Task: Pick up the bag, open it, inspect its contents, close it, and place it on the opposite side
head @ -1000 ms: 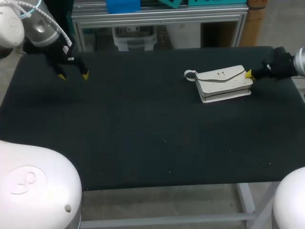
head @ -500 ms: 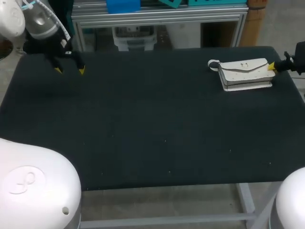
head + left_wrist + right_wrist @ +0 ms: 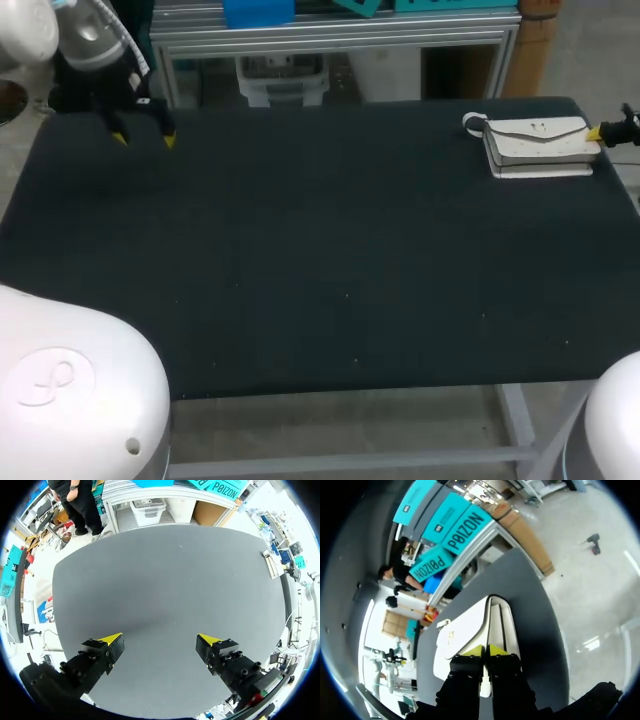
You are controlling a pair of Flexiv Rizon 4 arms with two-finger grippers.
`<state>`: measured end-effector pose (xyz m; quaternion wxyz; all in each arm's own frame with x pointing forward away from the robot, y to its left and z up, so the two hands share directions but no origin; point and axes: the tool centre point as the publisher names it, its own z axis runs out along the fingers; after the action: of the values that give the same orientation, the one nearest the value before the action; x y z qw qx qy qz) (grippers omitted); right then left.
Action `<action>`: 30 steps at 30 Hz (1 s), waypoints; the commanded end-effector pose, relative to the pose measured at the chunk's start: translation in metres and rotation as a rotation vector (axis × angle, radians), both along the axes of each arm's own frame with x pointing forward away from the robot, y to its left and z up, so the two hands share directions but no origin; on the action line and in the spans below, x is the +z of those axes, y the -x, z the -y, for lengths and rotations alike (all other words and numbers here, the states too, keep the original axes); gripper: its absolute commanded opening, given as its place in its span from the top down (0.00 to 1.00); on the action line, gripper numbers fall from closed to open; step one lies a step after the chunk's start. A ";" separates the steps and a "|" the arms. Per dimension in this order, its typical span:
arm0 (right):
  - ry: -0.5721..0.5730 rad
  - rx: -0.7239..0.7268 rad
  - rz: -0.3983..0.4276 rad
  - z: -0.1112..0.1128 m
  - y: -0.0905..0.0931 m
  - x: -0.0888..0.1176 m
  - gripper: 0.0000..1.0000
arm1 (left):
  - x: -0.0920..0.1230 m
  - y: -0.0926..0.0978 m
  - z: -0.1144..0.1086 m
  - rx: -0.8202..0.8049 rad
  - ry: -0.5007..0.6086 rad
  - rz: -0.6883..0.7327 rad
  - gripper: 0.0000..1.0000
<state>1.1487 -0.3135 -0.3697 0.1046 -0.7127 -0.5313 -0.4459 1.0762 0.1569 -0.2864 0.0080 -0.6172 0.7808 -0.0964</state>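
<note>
the bag [image 3: 540, 146], a small white one with its flap [image 3: 535, 129] folded shut, sits at the far right corner of the dark table [image 3: 320, 260], close to the right edge, its long side running along the back edge. a small white loop [image 3: 472, 123] sticks out from the end of the bag that faces the middle of the table. the right gripper [image 3: 598, 132] comes in from the right side and meets the bag at its other end; in the right wrist view the right gripper [image 3: 485, 651] has its two yellow tips drawn narrow, almost together, pinching the near end of the bag [image 3: 465, 635], which stretches away ahead of the fingers over the table's [image 3: 535, 610] corner. whether the bag rests fully on the cloth or is lifted a little, i cannot tell. the left gripper [image 3: 143, 139] is at the far left corner of the table, well apart from the bag, with its tips pointing down. in the left wrist view the left gripper [image 3: 161, 640] stands wide, with nothing between its fingers but bare table below, and the bag [image 3: 272, 564] shows only as a small pale shape at the table's far edge.
</note>
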 end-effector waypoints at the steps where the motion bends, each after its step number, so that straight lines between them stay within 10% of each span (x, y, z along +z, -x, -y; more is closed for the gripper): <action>1: -0.012 0.012 -0.009 0.011 -0.008 -0.002 1.00 | 0.002 -0.007 -0.004 0.011 -0.015 -0.006 0.00; 24: 0.007 0.015 -0.047 0.010 -0.016 -0.007 1.00 | -0.001 -0.016 -0.013 0.172 -0.001 -0.045 0.00; 25: 0.006 0.010 -0.051 0.010 -0.015 -0.007 0.63 | -0.001 -0.015 -0.013 0.170 0.000 -0.045 0.00; 26: 0.007 0.005 -0.053 0.012 -0.014 -0.006 0.05 | -0.001 -0.015 -0.013 0.170 0.002 -0.046 0.00; 30: 0.044 -0.011 -0.060 0.014 -0.007 0.007 0.00 | 0.003 -0.011 -0.011 0.174 0.009 -0.047 0.00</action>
<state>1.1598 -0.3296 -0.3740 0.1091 -0.7252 -0.5331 -0.4220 1.0902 0.1684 -0.2862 -0.0058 -0.6848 0.7239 -0.0836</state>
